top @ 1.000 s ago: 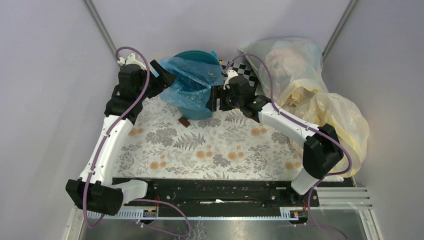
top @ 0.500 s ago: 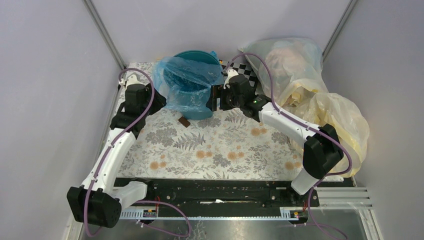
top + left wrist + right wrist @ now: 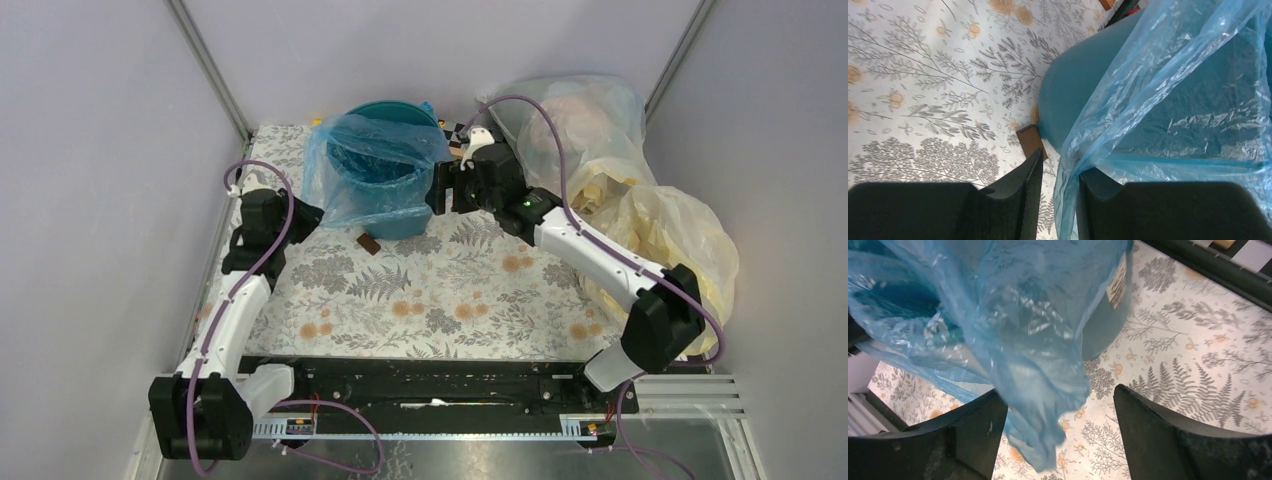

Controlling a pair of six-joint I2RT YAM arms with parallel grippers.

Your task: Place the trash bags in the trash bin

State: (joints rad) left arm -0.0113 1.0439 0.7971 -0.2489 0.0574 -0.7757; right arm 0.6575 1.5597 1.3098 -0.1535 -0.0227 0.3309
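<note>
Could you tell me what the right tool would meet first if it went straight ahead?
Probably the trash bag, hanging between the right tool's open fingers; the trash bin's wall seems just behind it.

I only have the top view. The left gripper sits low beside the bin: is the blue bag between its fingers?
Observer: Yes. Left wrist view: the trash bag's edge runs between the left gripper's nearly closed fingers; a narrow gap shows, so a firm pinch is unclear.
Operator: And the right gripper?
Observer: Its wrist view shows jaws wide apart, bag film hanging loose between them.
Operator: The brown thing by the bin?
Observer: A small brown block right at the trash bin's base.
</note>
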